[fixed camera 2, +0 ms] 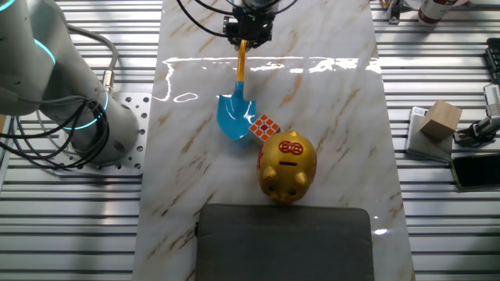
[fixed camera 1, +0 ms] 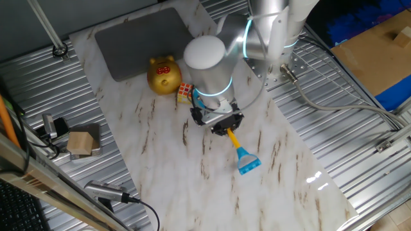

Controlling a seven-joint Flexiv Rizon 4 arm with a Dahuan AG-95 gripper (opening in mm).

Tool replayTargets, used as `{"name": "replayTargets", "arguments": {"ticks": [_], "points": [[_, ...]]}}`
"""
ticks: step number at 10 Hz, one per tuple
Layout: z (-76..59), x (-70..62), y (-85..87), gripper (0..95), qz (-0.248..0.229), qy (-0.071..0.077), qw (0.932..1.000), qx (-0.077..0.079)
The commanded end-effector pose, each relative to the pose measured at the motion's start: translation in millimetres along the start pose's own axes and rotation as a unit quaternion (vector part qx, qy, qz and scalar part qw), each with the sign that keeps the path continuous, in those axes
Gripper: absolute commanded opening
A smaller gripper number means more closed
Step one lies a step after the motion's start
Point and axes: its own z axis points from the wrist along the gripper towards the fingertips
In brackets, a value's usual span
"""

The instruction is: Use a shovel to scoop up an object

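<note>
My gripper (fixed camera 1: 223, 128) is shut on the yellow shaft of the shovel (fixed camera 1: 236, 144), around its middle, and holds it off the table. The light-blue blade (fixed camera 1: 248, 162) hangs down at the low end. In the other fixed view the gripper (fixed camera 2: 244, 37) is at the top, the shaft (fixed camera 2: 241, 70) runs down, and the blade (fixed camera 2: 232, 119) appears just left of the puzzle cube (fixed camera 2: 265, 126). The cube (fixed camera 1: 185, 92) lies on the marble beside the golden pig, apart from the blade. The shovel's end loop sticks out past the gripper.
A golden pig bank (fixed camera 1: 162, 75) (fixed camera 2: 287, 165) stands right against the cube. A grey mat (fixed camera 1: 144, 38) (fixed camera 2: 285, 242) lies behind the pig. A tan wooden block (fixed camera 1: 80, 142) (fixed camera 2: 439, 119) and cables sit off the marble table (fixed camera 1: 167, 173) on the metal slats.
</note>
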Motion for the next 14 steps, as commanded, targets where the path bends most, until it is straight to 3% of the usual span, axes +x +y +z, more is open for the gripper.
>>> {"name": "replayTargets", "arguments": {"ticks": [1,7,14], "points": [[0.4,-0.5,-5.6,0.0,0.004,-0.006,1.0,0.0],[8.6,-19.5,-23.7,0.0,0.013,-0.01,0.9999,0.004],[-3.6,-29.9,-56.2,0.0,-0.002,-0.012,0.9999,0.005]]}}
